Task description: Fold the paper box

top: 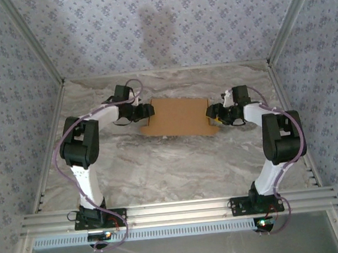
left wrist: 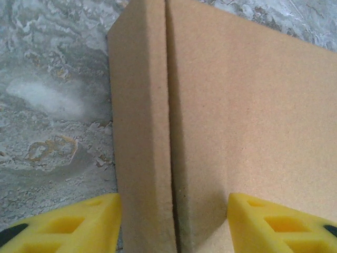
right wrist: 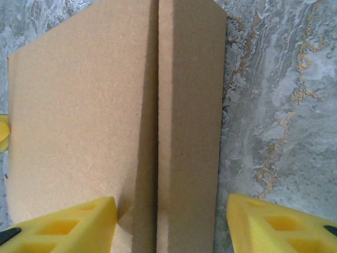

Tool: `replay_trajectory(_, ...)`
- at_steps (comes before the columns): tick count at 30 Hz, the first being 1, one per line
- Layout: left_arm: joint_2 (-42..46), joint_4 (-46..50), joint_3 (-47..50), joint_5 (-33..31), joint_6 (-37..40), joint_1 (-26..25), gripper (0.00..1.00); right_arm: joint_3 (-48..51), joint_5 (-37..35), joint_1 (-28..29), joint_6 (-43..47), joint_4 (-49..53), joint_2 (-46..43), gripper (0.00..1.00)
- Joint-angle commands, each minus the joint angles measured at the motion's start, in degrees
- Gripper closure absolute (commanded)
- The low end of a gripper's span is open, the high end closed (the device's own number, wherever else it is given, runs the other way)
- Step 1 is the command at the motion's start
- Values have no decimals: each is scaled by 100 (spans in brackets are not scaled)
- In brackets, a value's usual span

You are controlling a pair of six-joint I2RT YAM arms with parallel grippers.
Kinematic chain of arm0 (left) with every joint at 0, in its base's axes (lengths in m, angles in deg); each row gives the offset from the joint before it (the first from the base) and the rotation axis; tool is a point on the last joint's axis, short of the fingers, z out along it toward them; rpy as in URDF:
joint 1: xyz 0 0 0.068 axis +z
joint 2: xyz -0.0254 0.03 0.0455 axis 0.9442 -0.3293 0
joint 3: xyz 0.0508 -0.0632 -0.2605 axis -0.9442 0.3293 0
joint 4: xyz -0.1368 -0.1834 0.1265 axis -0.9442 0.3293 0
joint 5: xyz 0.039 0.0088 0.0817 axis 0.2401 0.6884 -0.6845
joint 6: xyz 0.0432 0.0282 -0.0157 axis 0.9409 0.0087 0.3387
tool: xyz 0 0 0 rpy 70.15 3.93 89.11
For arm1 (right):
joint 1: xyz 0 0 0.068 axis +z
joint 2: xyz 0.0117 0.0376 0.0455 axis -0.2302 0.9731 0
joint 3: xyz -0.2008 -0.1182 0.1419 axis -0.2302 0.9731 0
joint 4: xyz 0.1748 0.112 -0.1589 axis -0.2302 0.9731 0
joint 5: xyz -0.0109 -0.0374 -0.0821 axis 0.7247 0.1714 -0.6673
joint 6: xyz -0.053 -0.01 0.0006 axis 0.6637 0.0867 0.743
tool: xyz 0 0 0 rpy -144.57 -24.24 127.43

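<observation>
I see the grey marble counter point(top: 178, 161), the plain tan paper box point(top: 179, 117) lying in the middle toward the far side, my left gripper point(left wrist: 172, 205) spread wide over its left side flap point(left wrist: 139, 132), my right gripper point(right wrist: 171, 205) spread wide over its right side flap point(right wrist: 189, 105)

The paper box point(left wrist: 247, 116) — matt, grainy tan cardboard; the table point(left wrist: 52, 105) — smooth, marbled stone finish.

- No words, labels, brand marks, numbers or signs can be read anywhere.
- The paper box point(top: 180, 117) is plain brown cardboard on every face in view.
- The wallpaper point(top: 160, 21) carries a repeating flower pattern, not lettering.
</observation>
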Motion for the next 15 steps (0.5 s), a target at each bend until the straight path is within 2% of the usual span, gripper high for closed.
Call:
replay_trajectory(1,-186,-197,141,158,-108,-21,49,72,147,55,-74,-96,262,45)
replay_trajectory(6,-337,-350,364,63,-203,-52,59,70,-80,159,14,66,460,54)
replay_trajectory(10,-421,-473,483,57,-296,-52,68,36,-304,223,-2,253,606,72)
replay_trajectory(12,-432,-498,529,46,-335,-48,76,-21,-384,236,-51,377,649,80)
replay_trajectory(15,-399,-524,576,42,-422,-65,80,-114,-382,295,-69,503,688,81)
